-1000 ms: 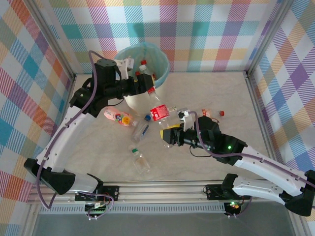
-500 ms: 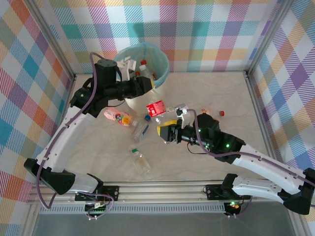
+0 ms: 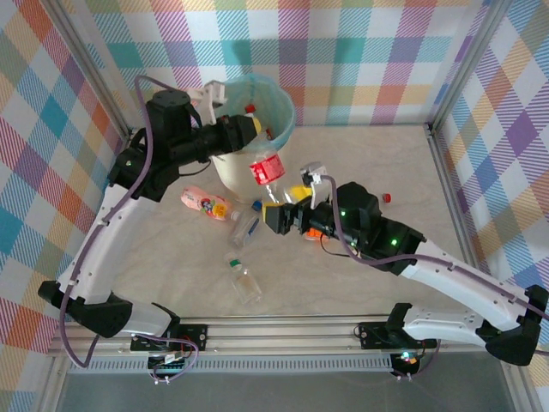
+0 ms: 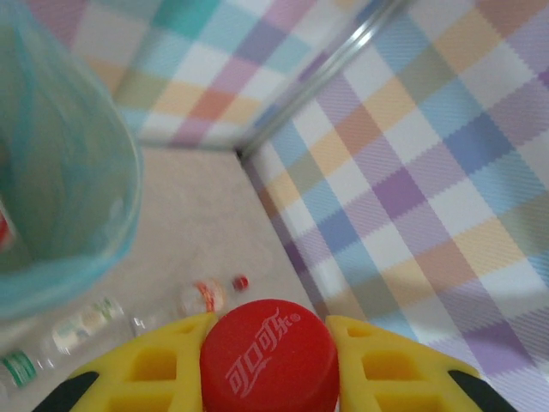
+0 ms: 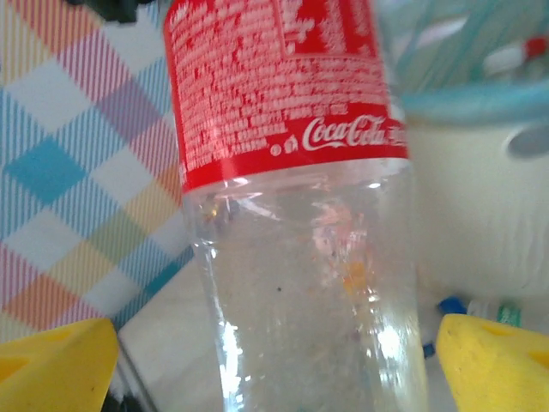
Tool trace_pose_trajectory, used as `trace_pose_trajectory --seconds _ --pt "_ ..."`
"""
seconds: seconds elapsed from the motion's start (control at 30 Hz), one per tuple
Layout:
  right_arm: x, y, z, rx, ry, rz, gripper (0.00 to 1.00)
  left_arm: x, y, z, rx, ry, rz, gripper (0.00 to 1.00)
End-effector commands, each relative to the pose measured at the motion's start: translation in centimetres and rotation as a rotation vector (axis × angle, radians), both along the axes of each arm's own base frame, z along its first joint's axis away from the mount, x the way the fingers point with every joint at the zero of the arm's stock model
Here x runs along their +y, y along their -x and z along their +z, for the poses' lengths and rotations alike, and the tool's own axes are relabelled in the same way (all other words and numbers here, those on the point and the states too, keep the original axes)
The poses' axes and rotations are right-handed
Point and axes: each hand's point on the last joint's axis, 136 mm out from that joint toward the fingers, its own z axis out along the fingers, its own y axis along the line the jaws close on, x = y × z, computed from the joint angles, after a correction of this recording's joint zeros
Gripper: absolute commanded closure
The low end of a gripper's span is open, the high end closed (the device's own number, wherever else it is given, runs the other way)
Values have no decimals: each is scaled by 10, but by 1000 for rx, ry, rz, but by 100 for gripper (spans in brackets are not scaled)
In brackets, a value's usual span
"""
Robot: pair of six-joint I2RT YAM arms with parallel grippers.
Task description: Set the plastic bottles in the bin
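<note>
- Top external view places the tall cream-white cylindrical bin, lined with a light teal bag, directly beneath and behind the left gripper. That gripper's fingers sit over the bin's near rim.
- A clear plastic bottle with a red Coca-Cola label hangs tilted just below the left gripper, outside the bin wall. Its clear base points toward the right gripper.
- The right gripper stands wide, with its yellow fingertips well apart on either side of that base and not touching it.
- A pink-labelled plastic bottle and a small clear plastic bottle lie on the table to the right gripper's left.
- The left gripper is pinched narrow on a round red screw cap. I judge this to be the hanging bottle's cap, so the left arm alone carries it.
- To do the step well, the right gripper should back straight off without brushing the base. The left should lift until the base clears the rim, swing over the opening, and only then let go.
</note>
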Motion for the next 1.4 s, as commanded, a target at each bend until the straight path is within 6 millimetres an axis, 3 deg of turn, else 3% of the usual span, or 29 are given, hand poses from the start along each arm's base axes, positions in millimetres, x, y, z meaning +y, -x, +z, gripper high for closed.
trace_pose_trajectory --seconds 0.0,0.13,0.23,0.4,0.5,0.7,0.9,1.17,1.37 --pt "-23 -30 41 -184 52 -201 0 27 -17 51 -223 -67 166 100" --pt "-31 -54 83 -314 44 -314 0 51 -44 92 -385 -152 339 100" --pt "-27 -68 99 -365 57 -336 0 56 -69 107 -491 -229 423 100" --pt "-17 -78 105 -386 62 -331 0 52 -119 101 -544 -337 482 100" --pt "-12 -82 95 -362 75 -327 0 41 -146 88 -548 -365 470 100" --pt "-11 -86 76 -315 118 -326 1 21 -189 40 -481 -395 420 100" --pt "-14 -90 66 -296 146 -333 0 11 -216 -27 -348 -475 368 100" --pt "-12 -93 56 -268 156 -332 0 16 -237 -107 -219 -509 323 100" --pt "-10 -94 51 -252 162 -326 0 26 -244 -152 -147 -493 309 96"
